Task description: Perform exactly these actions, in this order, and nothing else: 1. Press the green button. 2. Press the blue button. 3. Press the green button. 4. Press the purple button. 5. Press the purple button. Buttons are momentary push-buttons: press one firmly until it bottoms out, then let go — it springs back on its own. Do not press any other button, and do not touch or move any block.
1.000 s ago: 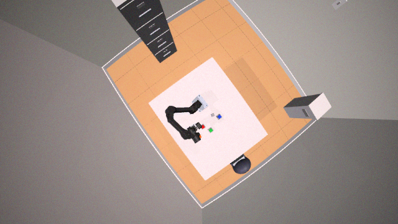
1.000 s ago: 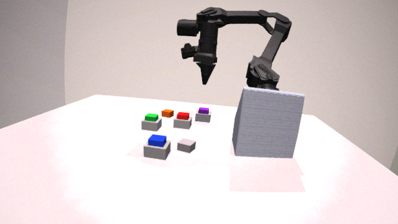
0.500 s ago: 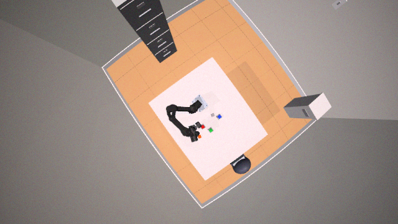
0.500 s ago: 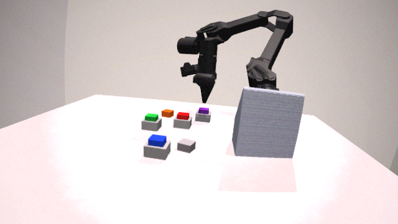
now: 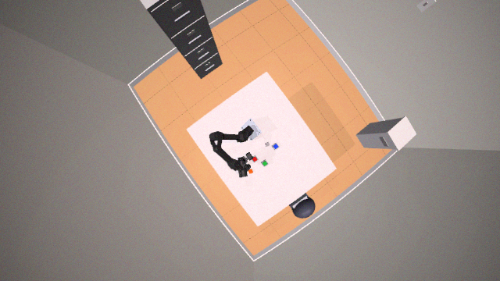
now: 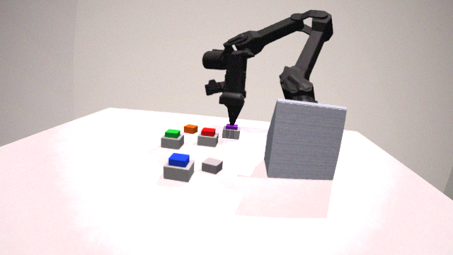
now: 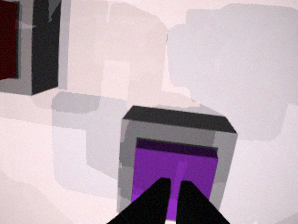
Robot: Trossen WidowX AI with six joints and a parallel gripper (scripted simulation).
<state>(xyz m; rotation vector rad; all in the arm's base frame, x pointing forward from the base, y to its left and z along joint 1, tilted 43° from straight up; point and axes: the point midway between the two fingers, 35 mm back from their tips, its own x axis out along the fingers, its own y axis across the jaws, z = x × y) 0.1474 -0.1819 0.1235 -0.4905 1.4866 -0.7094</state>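
Note:
My gripper (image 6: 232, 123) (image 7: 174, 188) is shut and empty, pointing straight down. Its tips are at the top of the purple button (image 6: 231, 133) (image 7: 154, 165), over its cap. The purple cap still shows a little above its grey housing; I cannot tell how far it is pressed. In the top view the arm hides this button. The green button (image 5: 265, 163) (image 6: 173, 134) and the blue button (image 5: 276, 146) (image 6: 179, 160) stand away from the gripper, with their caps raised.
The red button (image 5: 255, 159) (image 6: 208, 132) (image 7: 7, 40) stands close beside the purple one. An orange block (image 5: 251, 172) (image 6: 190, 129) lies behind the red button in the exterior view. A grey block (image 5: 267, 144) (image 6: 212, 166) lies beside the blue button. A large grey-blue box (image 6: 306, 142) stands by the arm's base.

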